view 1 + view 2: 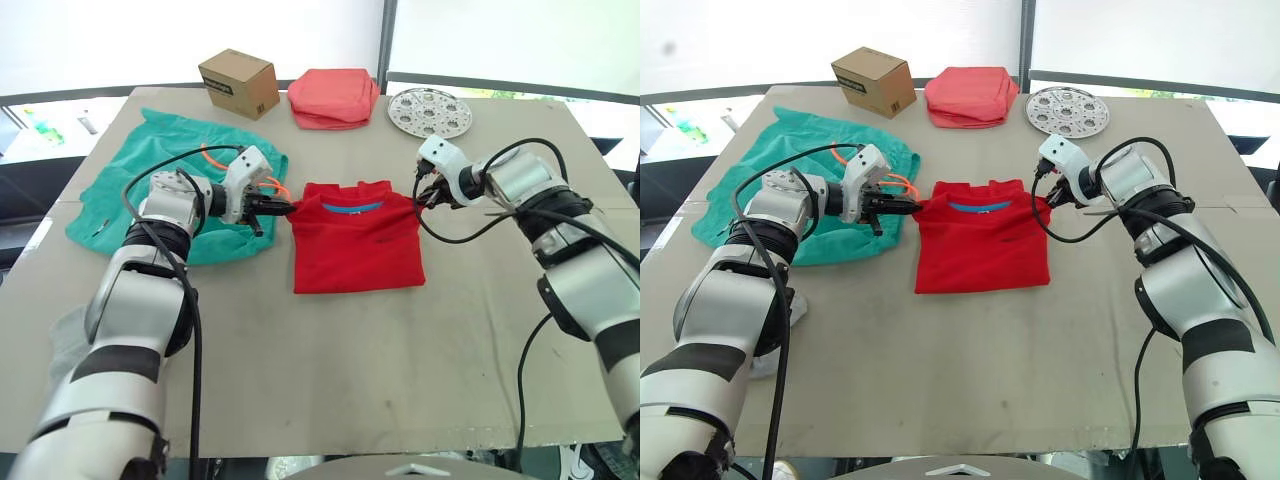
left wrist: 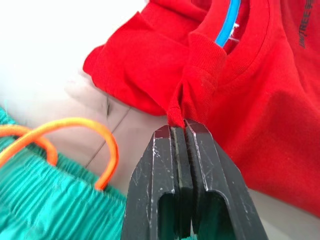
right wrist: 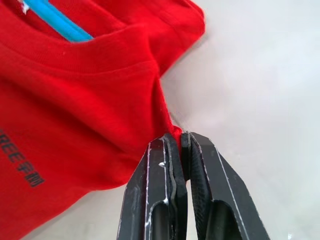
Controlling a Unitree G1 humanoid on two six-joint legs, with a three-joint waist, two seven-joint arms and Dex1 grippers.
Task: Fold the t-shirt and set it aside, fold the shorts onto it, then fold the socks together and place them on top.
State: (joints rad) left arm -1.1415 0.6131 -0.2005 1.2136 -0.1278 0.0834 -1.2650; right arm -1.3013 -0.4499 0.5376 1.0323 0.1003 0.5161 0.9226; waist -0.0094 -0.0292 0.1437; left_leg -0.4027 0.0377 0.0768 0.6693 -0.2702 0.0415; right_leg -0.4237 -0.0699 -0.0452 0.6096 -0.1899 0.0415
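The red t-shirt (image 1: 355,238) lies in the middle of the table (image 1: 330,370), already folded into a neat square with the blue neck band at the far edge. The left gripper (image 1: 283,208) is closed tight on a small bit of red cloth at the shirt's far left corner, and the right gripper (image 1: 424,196) is pinched on a small bit at the far right corner. Each one holds just a tiny edge of cloth, so the shirt could slip out of a pinch if an arm pulls too fast. If one side slips, the shirt may hang from the other corner and the neat fold may fall open. If the two arms move at different speeds, the shirt could stretch or twist and end up crooked. The teal shorts (image 1: 150,170) lie just beside the left gripper, and their orange drawstring (image 1: 215,157) loops right next to the black fingers (image 2: 177,175). That string could get caught and drag the shorts along. A grey sock (image 1: 62,335) seems to sit near the left table edge, partly behind the left arm, so a wide swing could knock it off. At the far side stand a cardboard box (image 1: 238,83), a folded pink cloth (image 1: 335,97) and a round metal plate with holes (image 1: 428,110), which a big lift might bump.
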